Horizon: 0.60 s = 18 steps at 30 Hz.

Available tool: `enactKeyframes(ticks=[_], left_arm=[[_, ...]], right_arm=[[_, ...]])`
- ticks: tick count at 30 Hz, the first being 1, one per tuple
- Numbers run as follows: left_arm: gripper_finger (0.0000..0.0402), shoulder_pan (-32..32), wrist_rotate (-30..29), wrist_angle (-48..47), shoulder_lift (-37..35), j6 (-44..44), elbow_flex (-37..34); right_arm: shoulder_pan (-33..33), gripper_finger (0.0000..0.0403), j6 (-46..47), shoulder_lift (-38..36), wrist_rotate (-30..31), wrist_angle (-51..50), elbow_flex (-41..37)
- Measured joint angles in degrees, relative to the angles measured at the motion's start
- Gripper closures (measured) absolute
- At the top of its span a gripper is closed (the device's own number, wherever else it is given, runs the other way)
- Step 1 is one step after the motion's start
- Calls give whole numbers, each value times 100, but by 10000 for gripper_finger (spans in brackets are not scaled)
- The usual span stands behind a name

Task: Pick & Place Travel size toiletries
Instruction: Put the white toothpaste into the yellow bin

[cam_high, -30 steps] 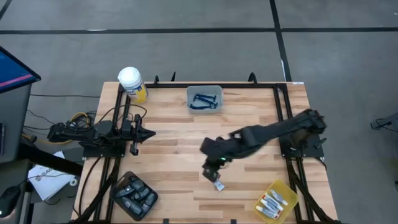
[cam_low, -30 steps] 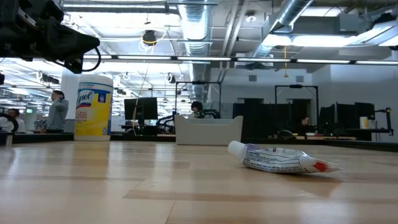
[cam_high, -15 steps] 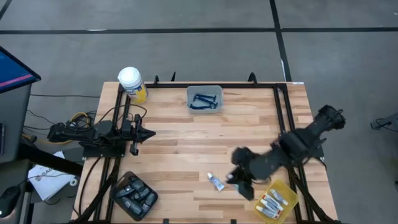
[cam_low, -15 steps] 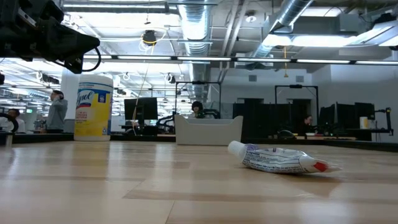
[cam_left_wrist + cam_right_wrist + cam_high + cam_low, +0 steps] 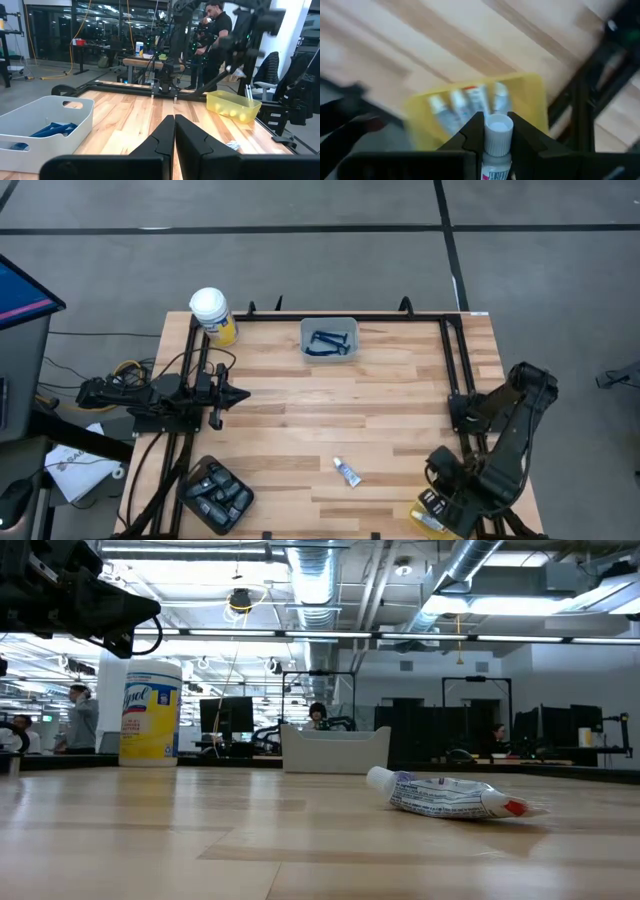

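My right gripper (image 5: 497, 124) is shut on a white squeeze tube and hangs over the yellow tray (image 5: 530, 95) at the table's near right corner (image 5: 417, 520). Several white tubes (image 5: 470, 102) lie in that tray. Another white tube (image 5: 347, 472) lies flat on the wood near the table's near edge, also in the low view (image 5: 450, 795). Blue razors (image 5: 327, 341) lie in the pale bin (image 5: 352, 328) at the far edge. Dark oval pods fill the black tray (image 5: 216, 495). My left gripper (image 5: 174, 120) is shut and waits at the left edge (image 5: 218, 395). My right gripper pinches the white tube between its two fingers just below the cap. The white cap (image 5: 498, 127) sits between the fingers, and the tube's body (image 5: 496, 167) runs back along the fingers. The fingers point down, and the tube is lifted clear above the yellow tray.
A big yellow jar with a white lid (image 5: 213, 315) stands at the far left corner. Black frame rails (image 5: 455, 370) run along the table's sides. Bare wood lies between the loose tube and the pale bin. People and desks show in the room beyond.
My right arm has swung from the middle of the table toward the near right corner and now hangs over the yellow tray. The tube lying on the wood has stayed where it was.
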Motion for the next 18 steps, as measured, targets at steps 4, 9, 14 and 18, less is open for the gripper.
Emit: enactKeyframes(ticks=[4,9,14,18], left_arm=[[394,-2,2,-2,0,0,-1],[394,0,0,0,0,0,0],[394,-1,2,-2,0,-2,-1],[394,-1,2,-2,0,0,-1]], right_arm=[[219,348,769,-8,-264,293,-851],[409,348,779,-38,-581,969,-1668],[446,348,-63,-31,-590,1681,-2209],[348,348,-445,-29,-585,1746,-2406]])
